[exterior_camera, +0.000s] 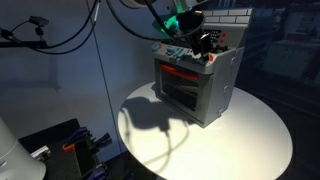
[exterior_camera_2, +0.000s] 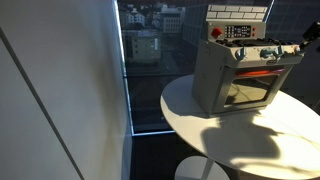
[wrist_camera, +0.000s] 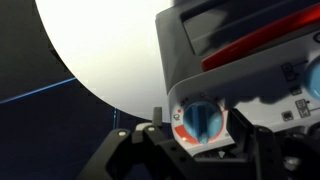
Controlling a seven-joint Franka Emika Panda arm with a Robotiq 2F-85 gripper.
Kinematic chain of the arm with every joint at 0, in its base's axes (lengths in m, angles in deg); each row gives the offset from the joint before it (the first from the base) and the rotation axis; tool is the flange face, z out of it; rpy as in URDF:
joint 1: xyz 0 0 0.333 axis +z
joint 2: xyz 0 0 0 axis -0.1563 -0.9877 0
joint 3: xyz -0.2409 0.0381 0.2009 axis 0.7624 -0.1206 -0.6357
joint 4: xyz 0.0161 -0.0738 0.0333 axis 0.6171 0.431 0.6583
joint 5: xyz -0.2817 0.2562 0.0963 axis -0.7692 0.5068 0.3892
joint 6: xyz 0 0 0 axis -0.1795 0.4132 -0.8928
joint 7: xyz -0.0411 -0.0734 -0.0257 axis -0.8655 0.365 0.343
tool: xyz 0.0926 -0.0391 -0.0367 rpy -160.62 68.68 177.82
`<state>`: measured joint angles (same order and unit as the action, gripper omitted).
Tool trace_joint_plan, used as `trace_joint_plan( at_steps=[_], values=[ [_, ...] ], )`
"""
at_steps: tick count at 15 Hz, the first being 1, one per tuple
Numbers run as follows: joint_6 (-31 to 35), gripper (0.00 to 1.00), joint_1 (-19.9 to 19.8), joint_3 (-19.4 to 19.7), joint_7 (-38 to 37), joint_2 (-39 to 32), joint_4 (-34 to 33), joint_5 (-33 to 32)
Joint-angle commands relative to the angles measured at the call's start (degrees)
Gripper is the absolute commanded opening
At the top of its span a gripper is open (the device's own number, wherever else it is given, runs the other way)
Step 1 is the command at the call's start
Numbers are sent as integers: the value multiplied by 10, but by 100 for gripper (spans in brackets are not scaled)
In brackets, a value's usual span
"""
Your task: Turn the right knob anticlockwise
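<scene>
The grey toy oven (exterior_camera: 192,88) stands on a round white table (exterior_camera: 250,130) and shows in both exterior views (exterior_camera_2: 222,80). In the wrist view the right knob (wrist_camera: 200,118), small, round and pale teal with a red and white dial ring, sits between my two black fingers. My gripper (wrist_camera: 200,128) is open and straddles the knob, with a gap on the left side. In an exterior view the gripper (exterior_camera: 203,44) is at the oven's top front corner and hides the knob. At the frame's right edge the gripper (exterior_camera_2: 306,42) meets the end of the knob row.
The oven door with its red strip (exterior_camera_2: 255,73) lies below the knob row. Other teal knobs (exterior_camera_2: 266,54) sit further along the row. Cables (exterior_camera: 60,35) hang at the back. The table (exterior_camera_2: 250,140) drops off to a dark floor.
</scene>
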<state>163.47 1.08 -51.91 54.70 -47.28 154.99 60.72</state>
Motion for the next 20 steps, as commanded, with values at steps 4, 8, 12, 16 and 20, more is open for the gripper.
trace_joint_plan(
  at_steps=[4, 8, 12, 16, 20],
  values=[
    [8, 56, -1, 5, 7, -12, -20, 6],
    [9, 55, 0, 6, 7, -17, -23, 6],
    [9, 47, 0, 6, 7, -22, -27, 7],
    [10, 20, 2, 5, 7, -24, -29, 6],
    [11, 3, 5, 6, 7, -24, -29, 6]
  ],
)
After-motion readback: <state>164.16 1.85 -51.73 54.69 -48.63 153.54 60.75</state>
